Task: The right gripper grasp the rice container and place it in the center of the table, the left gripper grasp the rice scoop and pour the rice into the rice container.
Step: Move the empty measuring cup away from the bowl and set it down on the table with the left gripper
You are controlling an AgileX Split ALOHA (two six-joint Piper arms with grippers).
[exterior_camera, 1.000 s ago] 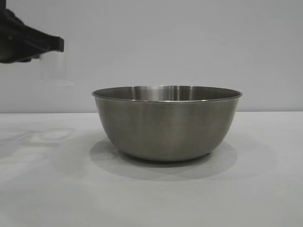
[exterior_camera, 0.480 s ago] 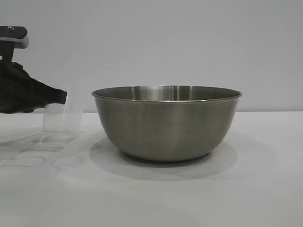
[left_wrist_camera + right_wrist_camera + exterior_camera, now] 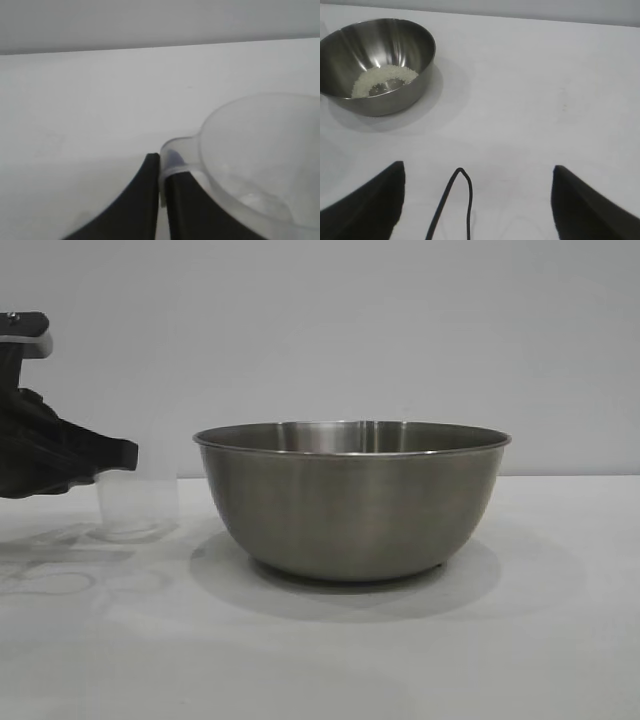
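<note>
The rice container (image 3: 350,500), a big steel bowl, stands mid-table on the white table (image 3: 400,660). In the right wrist view the rice container (image 3: 415,50) holds a heap of rice (image 3: 382,79) on its bottom. My left gripper (image 3: 130,452) is at the far left, shut on the loop handle of the rice scoop (image 3: 138,505). The clear cup is upright, its base down at the tabletop, left of the bowl. The left wrist view shows the left gripper (image 3: 161,165) pinching that handle, and the rice scoop (image 3: 260,150) looks empty. My right gripper (image 3: 479,170) hangs open and empty, away from the bowl, outside the exterior view.
A thin black cable loop (image 3: 462,200) hangs between the right gripper's fingers. A plain grey wall (image 3: 400,330) stands behind the table. Bare white tabletop lies right of the bowl and in front of it.
The left gripper has come down with the rice scoop, from raised left of the bowl's rim to table level. Bowl and right gripper have not moved.
</note>
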